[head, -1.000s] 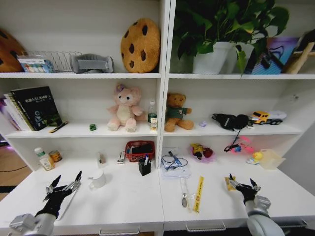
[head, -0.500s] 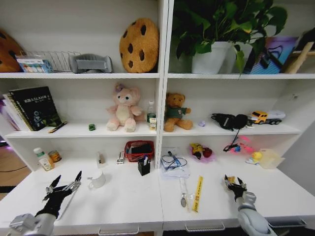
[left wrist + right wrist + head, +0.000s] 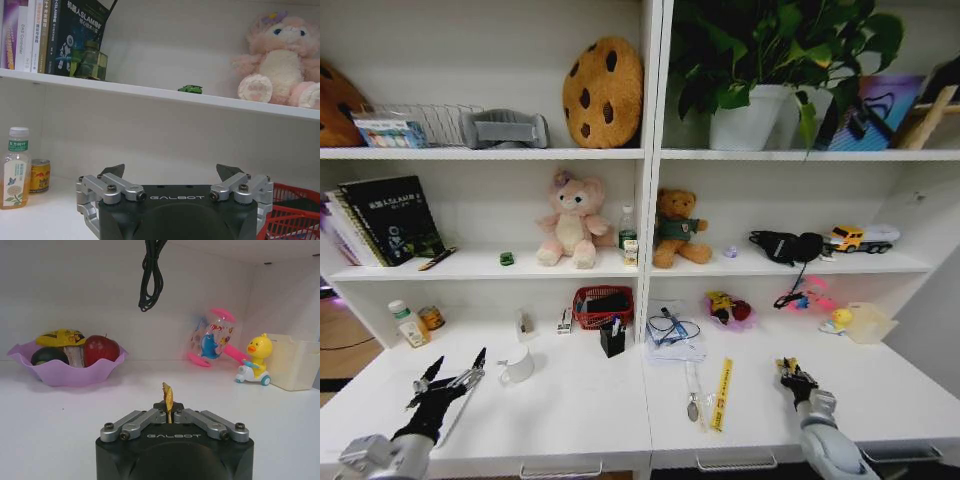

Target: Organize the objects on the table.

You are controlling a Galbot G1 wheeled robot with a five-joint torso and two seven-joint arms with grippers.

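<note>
Yellow scrap (image 3: 167, 396) is sitting pinched in the closed right hand (image 3: 169, 416) above the desk (image 3: 580, 405); lifting straight up seems wisest. Left hand (image 3: 171, 176) is hovering wide open, empty.

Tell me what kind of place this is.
Probably a home study or a mock-up of one: a long white desk under white shelves with books, plush toys and a potted plant.

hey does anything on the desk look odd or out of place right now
Nothing looks spilled or damaged. The one oddity: the right pincer is shut on a small yellow piece, low over the table. The left pincer hovers open at the desk's left end.
</note>
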